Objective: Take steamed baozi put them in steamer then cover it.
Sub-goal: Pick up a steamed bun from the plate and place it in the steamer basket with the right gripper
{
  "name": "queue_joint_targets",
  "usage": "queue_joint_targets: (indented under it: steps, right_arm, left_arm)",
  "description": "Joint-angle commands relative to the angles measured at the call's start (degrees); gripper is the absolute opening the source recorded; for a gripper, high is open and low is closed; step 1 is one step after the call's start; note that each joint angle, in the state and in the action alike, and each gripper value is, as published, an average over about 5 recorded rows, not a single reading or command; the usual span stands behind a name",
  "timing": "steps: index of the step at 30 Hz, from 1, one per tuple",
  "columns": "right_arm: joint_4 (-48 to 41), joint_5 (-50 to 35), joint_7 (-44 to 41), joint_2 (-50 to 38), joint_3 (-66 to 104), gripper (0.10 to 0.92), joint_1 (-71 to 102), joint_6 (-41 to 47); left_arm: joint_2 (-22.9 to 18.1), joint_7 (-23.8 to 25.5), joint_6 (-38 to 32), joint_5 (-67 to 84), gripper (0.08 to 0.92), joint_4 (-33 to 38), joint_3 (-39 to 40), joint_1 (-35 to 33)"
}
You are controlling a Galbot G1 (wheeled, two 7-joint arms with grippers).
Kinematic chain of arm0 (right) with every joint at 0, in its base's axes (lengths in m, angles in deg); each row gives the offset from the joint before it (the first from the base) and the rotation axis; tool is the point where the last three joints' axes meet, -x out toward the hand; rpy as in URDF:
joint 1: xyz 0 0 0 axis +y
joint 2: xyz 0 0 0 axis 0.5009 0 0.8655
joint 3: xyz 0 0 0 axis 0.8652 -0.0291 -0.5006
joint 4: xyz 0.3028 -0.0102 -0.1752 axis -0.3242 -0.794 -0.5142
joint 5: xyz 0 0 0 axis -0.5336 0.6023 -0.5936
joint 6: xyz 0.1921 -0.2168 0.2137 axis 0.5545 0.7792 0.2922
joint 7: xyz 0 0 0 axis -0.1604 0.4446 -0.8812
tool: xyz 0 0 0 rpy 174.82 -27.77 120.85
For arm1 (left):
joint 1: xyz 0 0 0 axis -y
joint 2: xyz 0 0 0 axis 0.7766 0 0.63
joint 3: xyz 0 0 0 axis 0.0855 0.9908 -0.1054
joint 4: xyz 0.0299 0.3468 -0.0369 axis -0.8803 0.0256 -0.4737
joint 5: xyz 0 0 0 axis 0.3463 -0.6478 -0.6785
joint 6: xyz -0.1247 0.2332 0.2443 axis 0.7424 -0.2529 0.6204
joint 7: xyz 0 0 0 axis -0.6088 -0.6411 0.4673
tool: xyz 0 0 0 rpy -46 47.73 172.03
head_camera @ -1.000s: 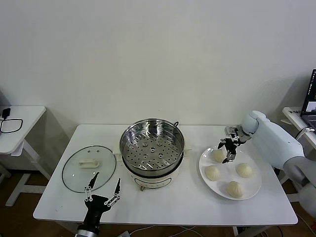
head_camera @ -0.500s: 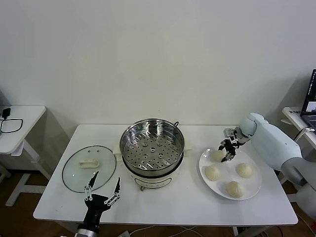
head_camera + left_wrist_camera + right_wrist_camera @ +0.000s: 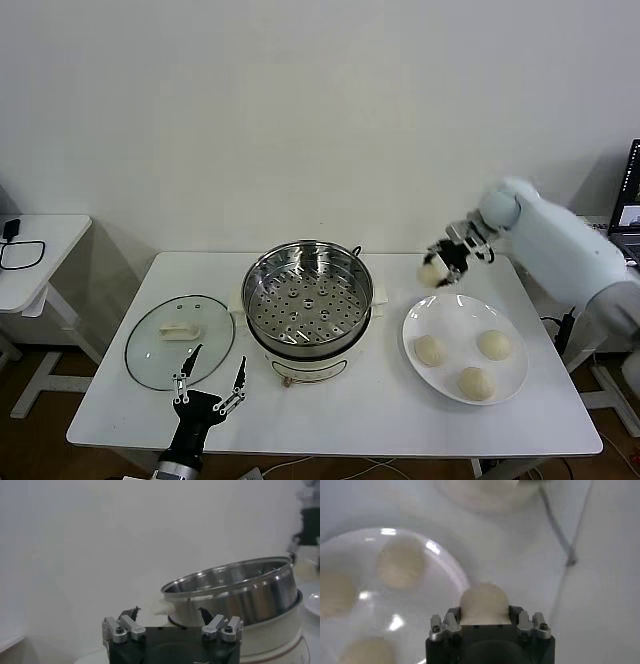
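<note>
Standing: white table, pale wall.

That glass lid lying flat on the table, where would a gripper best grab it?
Probably by the white handle at the centre of the cover, coming straight down from above. The lid lies flat with the handle facing up, and its thin rim rests on the table, leaving little to pinch. The open left gripper hovers at its near edge.

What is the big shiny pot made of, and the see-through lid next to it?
The steamer looks like polished steel: its wall mirrors the room, and the tray inside is punched with holes. Its base looks like white plastic, though that is less sure. The cover looks like clear glass, since the table shows through it, with a thin metal-looking rim and a white handle.
</note>
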Motion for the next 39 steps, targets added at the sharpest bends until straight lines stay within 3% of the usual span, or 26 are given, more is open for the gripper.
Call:
queue_joint_targets:
  steps: [1, 12, 27, 39]
  right_arm:
    - [10.3, -3.0, -1.6, 2.8, -6.7, 0.653, -10.7, -9.4]
    - [13.0, 5.5, -1.1, 14.3, -8.3, 0.654, -9.6, -16.4]
    - [-4.4, 20.9, 1.8, 27.3, -4.1, 0.668, -0.9, -19.6]
    - [-11.3, 24.7, 3.0, 30.8, -1.9, 0.691, 2.3, -20.6]
  left_arm:
    - [0.0, 0.0, -0.1, 0.0, 0.823, 0.2, 0.0, -0.1]
    - [-0.1, -0.2, -0.3, -0.1, 0.823, 0.9, 0.1, -0.9]
    - [0.1, -0.4, -0.6, 0.1, 0.823, 1.1, -0.4, -1.0]
    - [0.2, -0.5, -0.8, 0.2, 0.823, 0.5, -0.5, -0.6]
